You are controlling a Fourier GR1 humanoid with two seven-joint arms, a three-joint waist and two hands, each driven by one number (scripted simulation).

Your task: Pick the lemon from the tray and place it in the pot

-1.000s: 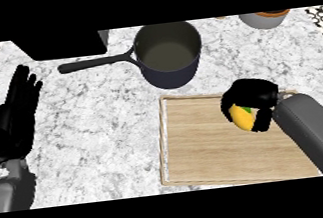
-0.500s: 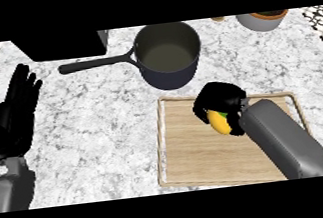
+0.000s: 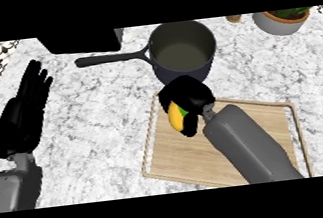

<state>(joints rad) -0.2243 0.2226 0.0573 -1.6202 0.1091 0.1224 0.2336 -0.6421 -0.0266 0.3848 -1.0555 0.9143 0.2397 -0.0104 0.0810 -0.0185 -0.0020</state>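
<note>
Over the upper left corner of the pale wooden tray (image 3: 200, 162), the black right hand (image 3: 187, 98) curls round the yellow lemon (image 3: 174, 116), seemingly lifted clear. Just above sits the dark round pot (image 3: 181, 48). At left, the black left hand (image 3: 25, 114) rests with straight fingers.

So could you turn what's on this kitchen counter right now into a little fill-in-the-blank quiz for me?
1. The robot's right hand is curled round a yellow ____.
2. That hand is over the far left corner of the flat wooden ____.
3. The dark round pot has a long handle pointing toward the view's ____.
4. The robot's left hand rests with its fingers ____.

Missing words: lemon; tray; left; open
</note>
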